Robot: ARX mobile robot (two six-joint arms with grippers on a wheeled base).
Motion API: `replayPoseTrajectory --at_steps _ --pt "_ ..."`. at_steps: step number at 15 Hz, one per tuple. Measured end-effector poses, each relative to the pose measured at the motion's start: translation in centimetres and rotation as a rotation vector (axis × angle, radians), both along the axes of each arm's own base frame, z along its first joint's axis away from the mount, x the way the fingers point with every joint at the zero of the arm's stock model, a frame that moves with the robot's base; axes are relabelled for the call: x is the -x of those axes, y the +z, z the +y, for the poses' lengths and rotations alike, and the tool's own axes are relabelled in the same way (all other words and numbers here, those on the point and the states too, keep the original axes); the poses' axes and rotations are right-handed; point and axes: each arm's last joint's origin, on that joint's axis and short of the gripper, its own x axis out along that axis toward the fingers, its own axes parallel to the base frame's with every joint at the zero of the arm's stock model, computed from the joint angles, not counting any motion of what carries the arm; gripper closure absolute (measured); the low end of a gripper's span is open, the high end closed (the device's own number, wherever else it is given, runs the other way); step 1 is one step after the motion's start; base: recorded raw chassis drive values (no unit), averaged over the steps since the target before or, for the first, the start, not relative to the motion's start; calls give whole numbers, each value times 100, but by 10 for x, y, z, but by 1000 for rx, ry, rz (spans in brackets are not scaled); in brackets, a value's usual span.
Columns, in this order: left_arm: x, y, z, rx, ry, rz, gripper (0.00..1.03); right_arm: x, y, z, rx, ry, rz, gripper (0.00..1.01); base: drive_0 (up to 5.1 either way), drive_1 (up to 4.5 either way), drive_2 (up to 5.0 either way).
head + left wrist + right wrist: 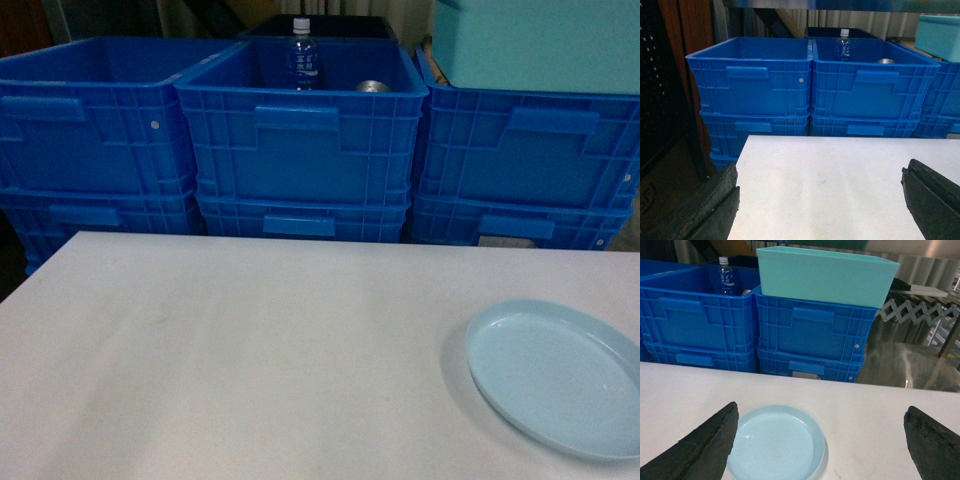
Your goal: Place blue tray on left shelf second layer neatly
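The pale blue tray (pixel 560 375) lies flat on the white table (pixel 250 350), near its front right corner. In the right wrist view the tray (pixel 777 442) sits just inside the left fingertip, and my right gripper (pixel 821 410) is open wide above the table with nothing gripped. My left gripper (pixel 821 170) is also open, over bare table near its left edge, far from the tray. Neither gripper shows in the head view. The left shelf second layer is out of view.
Deep blue crates (pixel 300 140) are stacked two high right behind the table. The middle one holds a water bottle (pixel 303 55) and a can (pixel 372 87). A teal bin (pixel 540 45) rests on the right crate. A dark cabinet (pixel 670 100) stands at the left.
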Motion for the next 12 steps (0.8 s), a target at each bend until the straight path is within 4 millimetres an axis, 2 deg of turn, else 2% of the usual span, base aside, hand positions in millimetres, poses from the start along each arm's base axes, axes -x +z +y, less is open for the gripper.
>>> replayPoseTrajectory --at_steps 2,3,7,9,12 --pt "0 0 0 0 0 0 5 -22 16 -10 46 35 32 3 0 0 0" --pt "0 0 0 0 2 0 5 -36 18 -17 32 49 120 3 0 0 0" --pt "0 0 0 0 0 0 5 -99 15 -39 -32 158 392 3 0 0 0" --pt "0 0 0 0 0 0 5 -121 8 -33 -71 250 545 3 0 0 0" --pt "0 0 0 0 0 0 5 -148 -10 -30 50 247 659 3 0 0 0"
